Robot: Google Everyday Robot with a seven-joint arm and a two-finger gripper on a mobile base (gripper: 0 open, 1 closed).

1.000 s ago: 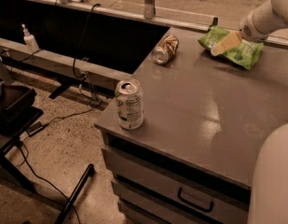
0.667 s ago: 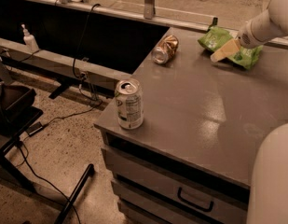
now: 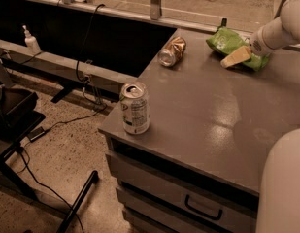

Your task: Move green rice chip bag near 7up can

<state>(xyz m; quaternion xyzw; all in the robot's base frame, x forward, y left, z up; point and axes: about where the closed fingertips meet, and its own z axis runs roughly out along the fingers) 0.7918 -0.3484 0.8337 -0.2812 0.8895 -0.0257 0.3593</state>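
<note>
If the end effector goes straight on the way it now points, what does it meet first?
Probably the green rice chip bag, lying at the tip of the end effector, at the far edge of the table; depth is unclear.

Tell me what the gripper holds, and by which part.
Cannot tell. The gripper lies against the green rice chip bag, on its near side; no hold visible.

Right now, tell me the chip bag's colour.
Bag is lime green, camera view; hand over it.
</note>
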